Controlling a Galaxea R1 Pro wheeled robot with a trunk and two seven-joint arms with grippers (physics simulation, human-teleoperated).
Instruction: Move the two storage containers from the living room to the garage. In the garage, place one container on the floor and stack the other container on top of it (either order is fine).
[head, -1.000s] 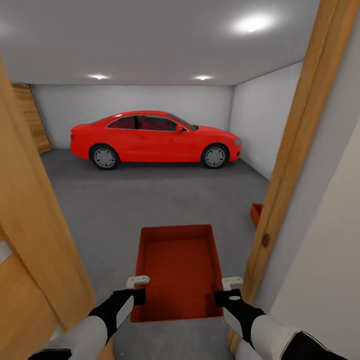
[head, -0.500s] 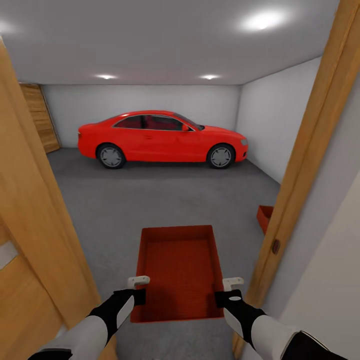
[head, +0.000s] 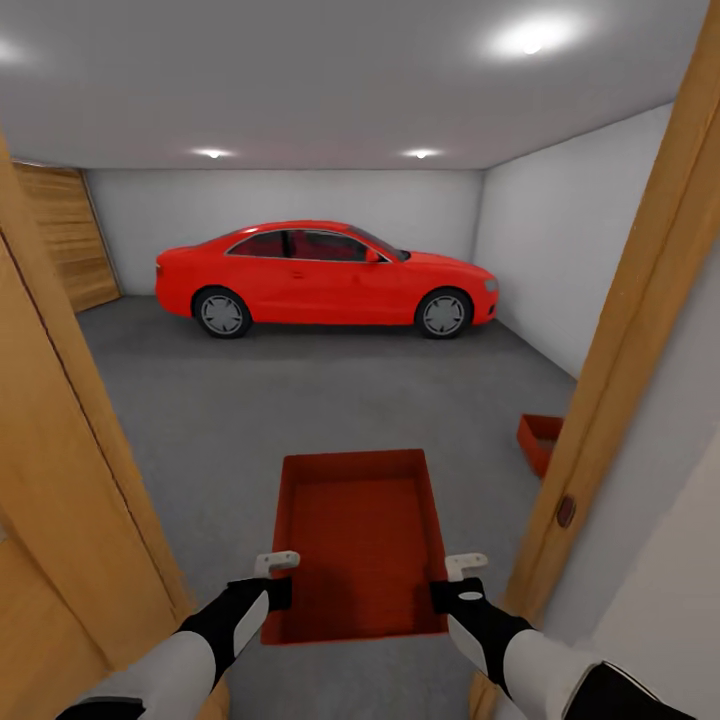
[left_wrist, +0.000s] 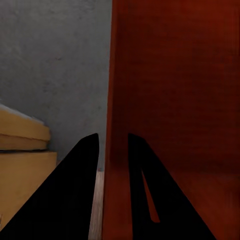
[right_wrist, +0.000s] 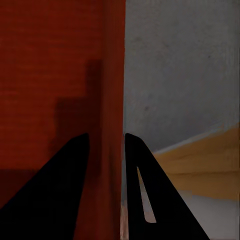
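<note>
robot rolls through the door with the second bin

the robot holds one orange-red storage container (head: 360, 540) out in front of it with both arms. the left gripper (head: 272, 578) pinches the bin's left wall, and the right gripper (head: 462, 580) pinches the right wall. in the left wrist view the two dark jaws of the left gripper (left_wrist: 112, 145) sit on each side of the thin red wall, closed on it. the right wrist view shows the same thing for the right gripper (right_wrist: 106, 145). the bin is up in the air, not on the ground.

a second ago the wooden door frame (head: 620, 380) covered more of the right side. now the view has slid forward and a bit to the left, so the robot has moved further into the doorway. the bin has stayed in the same spot between the arms. the other storage container (head: 540, 440) now peeks out more past the frame. it sits on the dark grey garage floor (head: 300, 400) near the right wall.

far back stands a red car (head: 325, 275), with a wooden door (head: 60, 235) in the left corner.

it looks like the robot is almost inside the garage. next it likely needs to turn right toward the bin on the floor and set this one on top of it. the door frame is close on both sides, so a bump could happen.
</note>
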